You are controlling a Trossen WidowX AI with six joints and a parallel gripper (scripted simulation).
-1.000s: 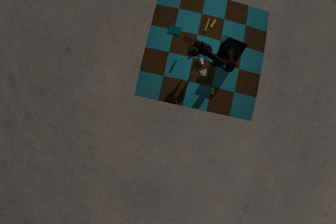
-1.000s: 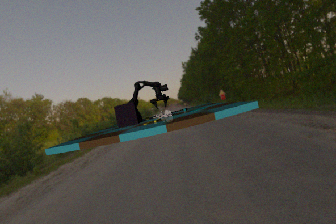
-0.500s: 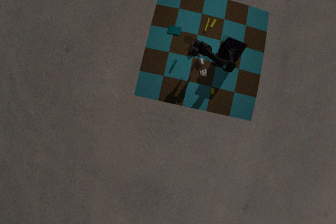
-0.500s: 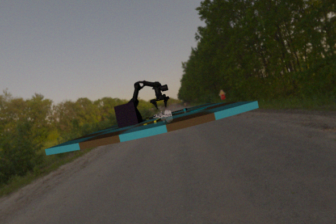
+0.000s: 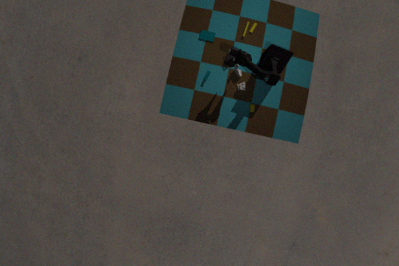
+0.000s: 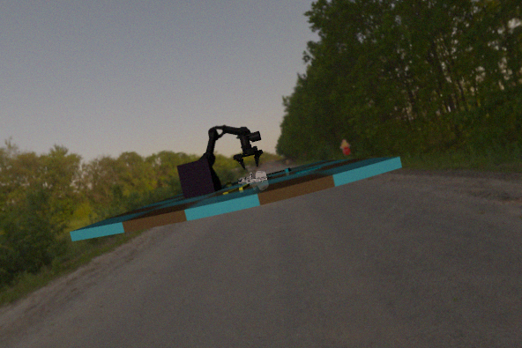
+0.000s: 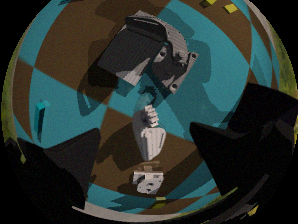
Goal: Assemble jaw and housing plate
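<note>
The grey base assembly (image 7: 172,75) lies at the top of the wrist view, with a ribbed dark block (image 7: 125,55) on one side and a small upright pin (image 7: 182,58) on the other. The loose pale jaw (image 7: 153,143) (image 5: 238,72) lies apart from it, its gear teeth facing the base. The pale housing plate (image 7: 149,184) (image 5: 241,85) with holes lies beyond the loose jaw, off the base. My gripper (image 7: 145,131) (image 6: 250,166) is open and empty above these parts, its fingers on either side of the loose jaw in the wrist view. How the seated jaw sits on its pin is unclear.
A teal stick (image 5: 205,77) (image 7: 40,119) and a teal block (image 5: 207,36) lie on the checkered board (image 5: 182,71). Two yellow bars (image 5: 246,29) (image 5: 253,27) and a yellow block (image 5: 252,108) lie elsewhere. The dark arm base (image 6: 196,178) stands on the board.
</note>
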